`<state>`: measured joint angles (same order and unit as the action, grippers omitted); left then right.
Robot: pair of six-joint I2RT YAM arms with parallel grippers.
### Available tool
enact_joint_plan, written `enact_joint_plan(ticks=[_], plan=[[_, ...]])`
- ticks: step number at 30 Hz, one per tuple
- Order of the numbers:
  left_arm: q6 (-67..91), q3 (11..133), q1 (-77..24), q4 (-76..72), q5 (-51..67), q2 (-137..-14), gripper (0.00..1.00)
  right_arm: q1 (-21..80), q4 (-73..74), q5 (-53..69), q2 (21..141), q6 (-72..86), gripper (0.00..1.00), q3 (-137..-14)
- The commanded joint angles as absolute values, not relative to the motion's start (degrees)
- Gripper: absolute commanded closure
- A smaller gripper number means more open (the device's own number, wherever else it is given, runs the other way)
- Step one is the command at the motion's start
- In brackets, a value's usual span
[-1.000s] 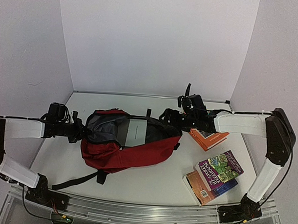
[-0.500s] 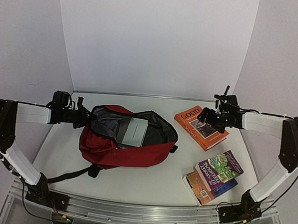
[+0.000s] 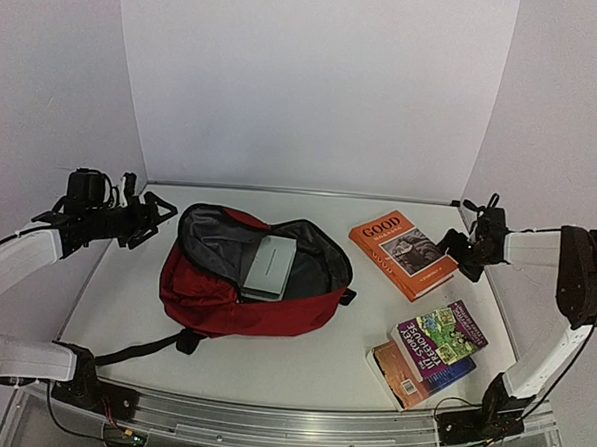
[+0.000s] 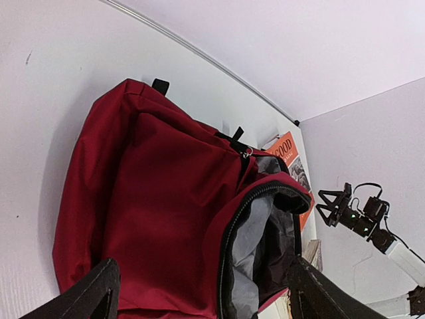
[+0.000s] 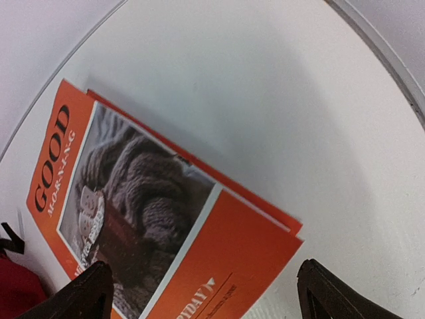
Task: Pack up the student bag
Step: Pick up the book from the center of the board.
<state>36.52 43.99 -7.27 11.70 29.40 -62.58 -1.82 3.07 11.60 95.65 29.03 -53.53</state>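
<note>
2 tools are hanging jaws apart, empty: left tool (image 3: 151, 216) at frame left near the student bag (image 3: 224, 305), right tool (image 3: 452, 246) at right beside the orange book (image 3: 401, 251).

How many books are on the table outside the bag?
3. The GOOD book lies at the back right; a purple book sits on an orange book at the near right. A grey flat thing in the bag might be another.

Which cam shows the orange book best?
Top external: the whole orange book lies flat and uncovered, right of the bag. Right wrist shows its cover close up, but cropped by the frame. Left wrist catches only a corner past the bag.
</note>
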Motion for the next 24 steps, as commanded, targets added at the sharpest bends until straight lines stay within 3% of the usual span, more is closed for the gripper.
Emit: enact_joint_plan(ticks=[1,15,24], plan=[[38.14,42.76,-7.01,18.06,26.75,-58.24,0.09,-5.50,-4.84,14.77,100.27,31.72,0.07,-52.15],[38.38,43.91,-7.02,22.63,26.53,-53.28,0.03,-6.16,-15.14,19.04,106.43,36.69,0.33,-50.63],[38.58,43.27,-7.03,21.84,27.35,-53.95,0.03,-6.26,-16.81,18.66,106.50,37.18,0.69,-49.56]])
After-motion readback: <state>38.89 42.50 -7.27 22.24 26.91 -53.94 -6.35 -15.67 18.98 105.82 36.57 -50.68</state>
